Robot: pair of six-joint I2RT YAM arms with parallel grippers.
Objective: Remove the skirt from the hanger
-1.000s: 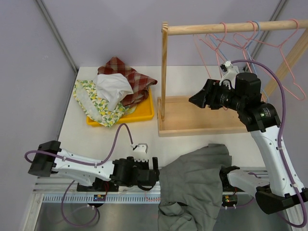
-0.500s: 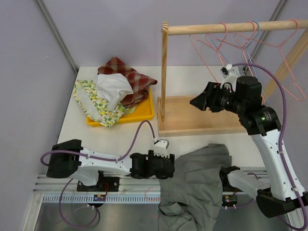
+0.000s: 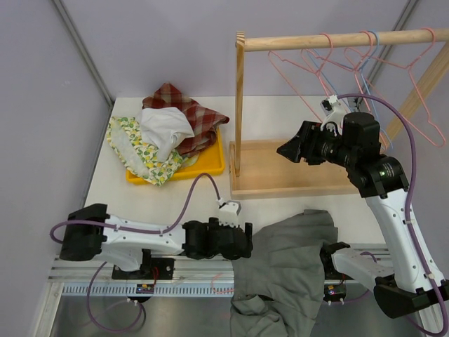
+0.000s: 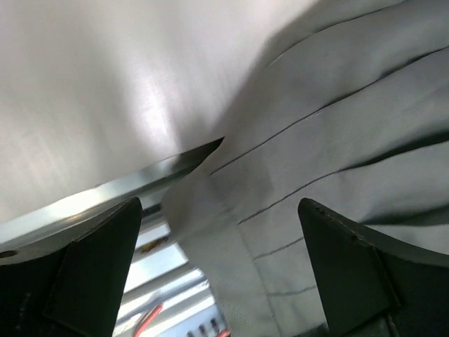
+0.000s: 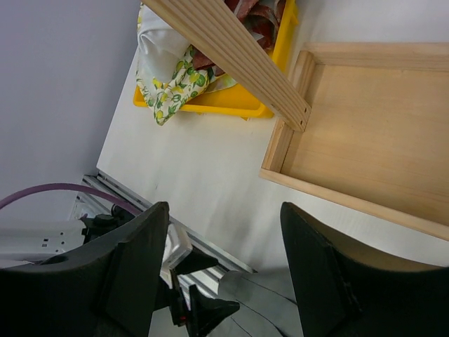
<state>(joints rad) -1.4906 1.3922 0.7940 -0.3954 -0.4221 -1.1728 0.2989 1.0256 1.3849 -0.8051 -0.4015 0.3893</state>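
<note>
The grey pleated skirt [image 3: 287, 260] lies crumpled at the table's front edge and hangs over it, off any hanger. Pink and blue wire hangers [image 3: 330, 60] hang bare on the wooden rod. My left gripper [image 3: 245, 240] is low at the skirt's left edge and open. In the left wrist view the skirt [image 4: 330, 140] fills the right side, and its hem runs between the spread fingers of the left gripper [image 4: 224, 267]. My right gripper [image 3: 284, 149] hovers open above the rack's base, with nothing in it. In the right wrist view, the right gripper [image 5: 224, 267] looks towards the rack's base and the yellow tray.
A yellow tray [image 3: 210, 165] piled with plaid, white and lemon-print cloths sits at the back left. The wooden rack's base [image 3: 295, 172], post [image 3: 240, 105] and rod [image 3: 337, 40] stand at the right. A metal rail [image 3: 91, 270] runs along the front edge.
My left arm has swung right along the front edge until its gripper reaches the skirt's left edge. The right gripper shifted slightly, and the hangers have swung on the rod.
</note>
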